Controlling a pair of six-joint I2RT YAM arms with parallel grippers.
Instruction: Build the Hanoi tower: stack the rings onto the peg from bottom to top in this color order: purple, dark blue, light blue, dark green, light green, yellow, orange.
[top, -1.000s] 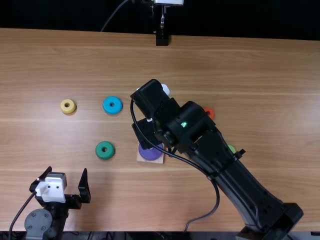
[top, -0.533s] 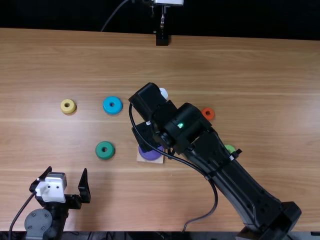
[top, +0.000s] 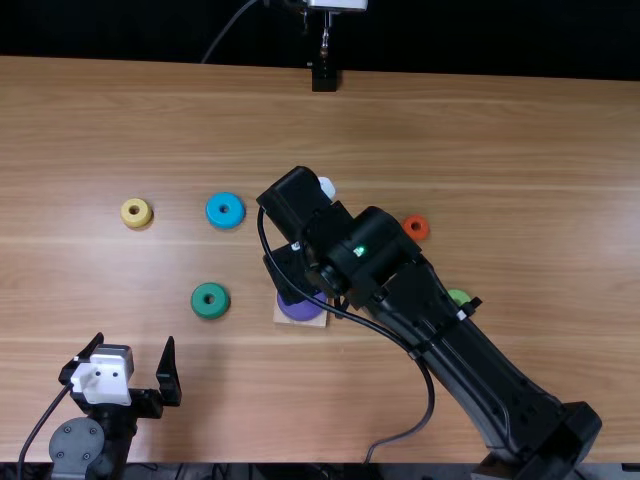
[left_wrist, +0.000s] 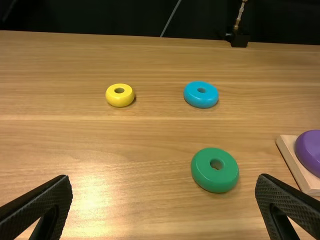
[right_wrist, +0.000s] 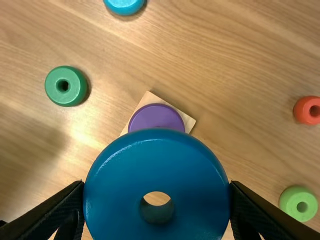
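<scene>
The right claw (right_wrist: 156, 200) gripped the dark blue ring (right_wrist: 160, 167) by its sides near the purple ring (right_wrist: 156, 117), presumably to thread on flat; the left claw (top: 134, 342) gaped by the table's (top: 500, 150) near left corner.

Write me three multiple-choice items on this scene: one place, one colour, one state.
1. Where is the purple ring?
A) On the yellow ring
B) On the wooden base
C) In a gripper

2. What colour is the ring in the right gripper?
A) Dark blue
B) Orange
C) Light green

3. How is the left gripper?
A) Shut on a ring
B) Shut, empty
C) Open

Key:
1 B: pale wood shows around it.
2 A: dark blue spans the fingers.
3 C: its fingers stand wide apart.
</scene>
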